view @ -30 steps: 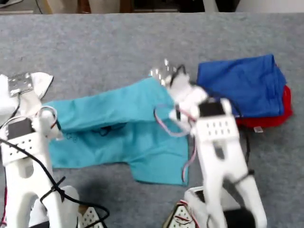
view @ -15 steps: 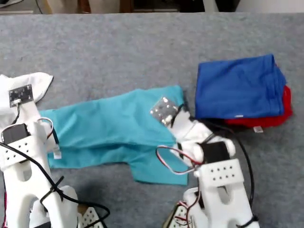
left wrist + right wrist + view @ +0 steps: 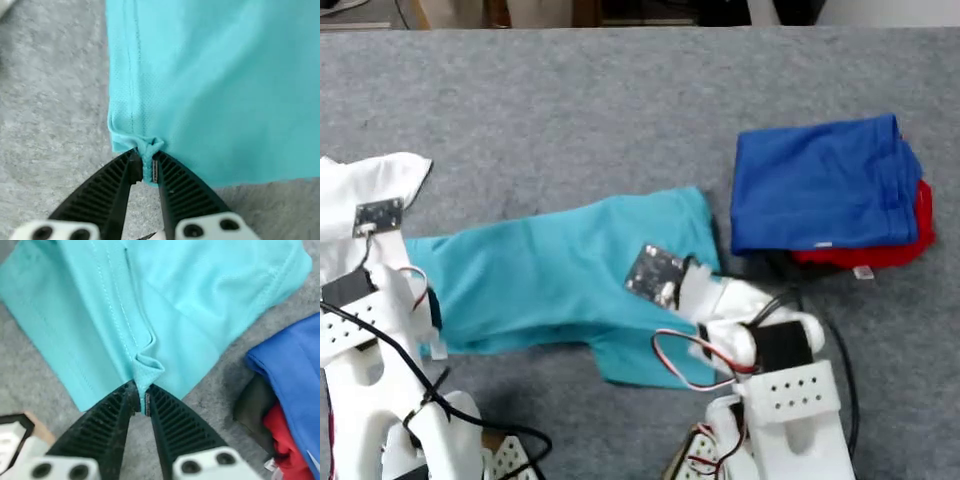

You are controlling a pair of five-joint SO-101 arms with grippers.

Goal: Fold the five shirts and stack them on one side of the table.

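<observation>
Grey table (image 3: 570, 90), teal shirt (image 3: 560, 270) lies mid-table near the folded blue shirt (image 3: 820, 180) w/ left gripper (image 3: 145, 170) & right gripper (image 3: 141, 402) each clamped on a pinch of its edge, so best to draw both ends evenly & low, w/o skewing the fold.

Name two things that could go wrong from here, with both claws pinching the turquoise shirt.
1. The left claw and right claw each pinch only a small pucker at the edge of the turquoise fabric shirt; either could slip, leaving the fold crooked.
2. The right claw sits near the folded blue fabric shirt stacked on a red shirt; it might nudge that stack askew.
</observation>
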